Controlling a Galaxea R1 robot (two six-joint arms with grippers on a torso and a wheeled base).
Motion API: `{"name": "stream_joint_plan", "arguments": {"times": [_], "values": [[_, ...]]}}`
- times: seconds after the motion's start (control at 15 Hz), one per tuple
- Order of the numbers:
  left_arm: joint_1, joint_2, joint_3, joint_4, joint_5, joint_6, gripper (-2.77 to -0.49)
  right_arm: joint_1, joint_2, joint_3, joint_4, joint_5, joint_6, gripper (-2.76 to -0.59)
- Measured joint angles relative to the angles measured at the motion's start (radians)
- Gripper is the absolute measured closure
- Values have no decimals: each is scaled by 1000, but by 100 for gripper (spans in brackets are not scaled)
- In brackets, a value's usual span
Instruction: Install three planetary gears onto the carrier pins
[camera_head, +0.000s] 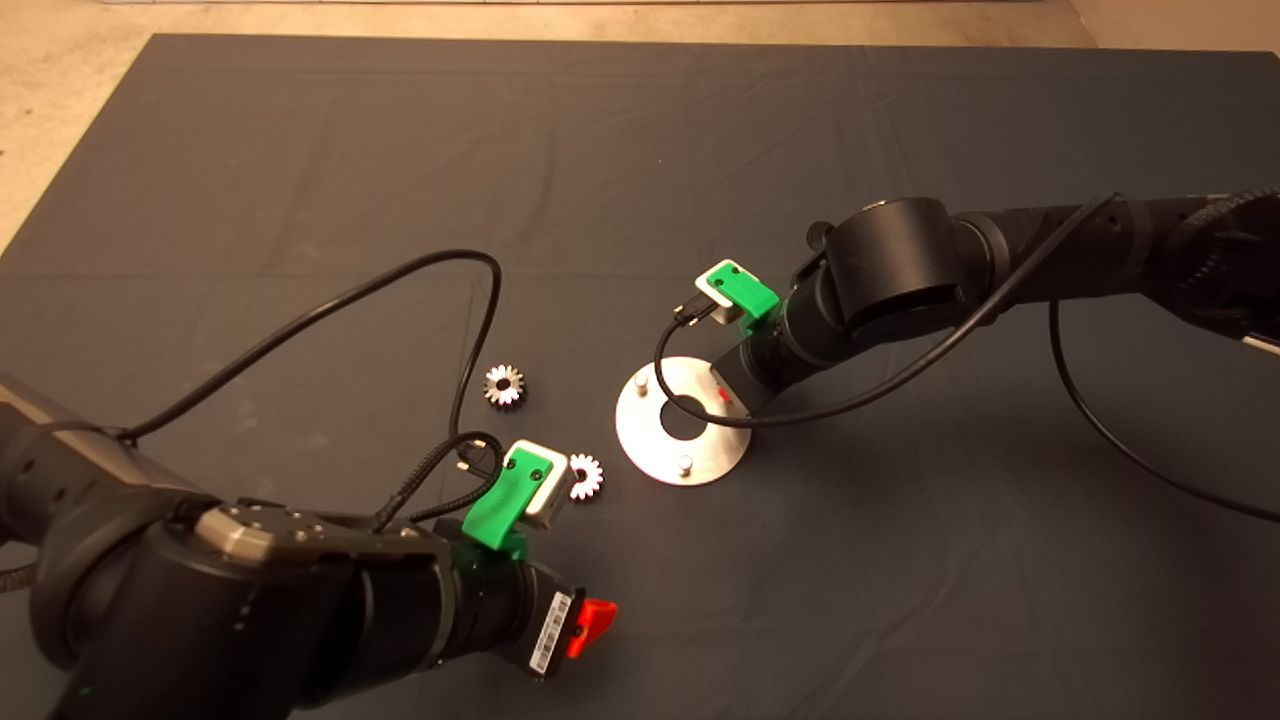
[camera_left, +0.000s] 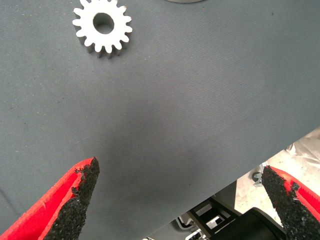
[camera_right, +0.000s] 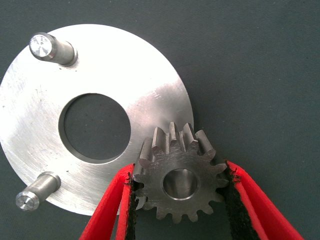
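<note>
The round shiny metal disc (camera_head: 668, 445) lies mid-mat with two carrier pins (camera_head: 641, 382) (camera_head: 684, 463) showing. The third pin is hidden under my right wrist. My right gripper (camera_right: 181, 171) is shut on a steel planetary gear (camera_right: 180, 182), held over the disc's (camera_right: 150, 85) rim on the side away from the two visible pins (camera_right: 46, 48) (camera_right: 33, 194). Two more gears lie on the mat left of the disc, one farther (camera_head: 504, 385) and one close (camera_head: 585, 476). My left gripper (camera_left: 182, 200) is open and empty, low over the mat just short of the close gear (camera_left: 102, 27).
Black cables loop from both wrists over the mat, one (camera_head: 470, 330) passing beside the farther gear. The mat's front edge and the floor (camera_left: 280, 165) lie on the near side of the left gripper. Bare dark mat (camera_head: 640, 150) stretches behind the disc.
</note>
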Motion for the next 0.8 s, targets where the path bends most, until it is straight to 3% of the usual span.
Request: {"name": "stream_joint_plan", "arguments": {"times": [0.8], "values": [[0, 0, 0, 6, 0, -1, -233, -4, 18, -29, 1, 4, -1, -100]]}}
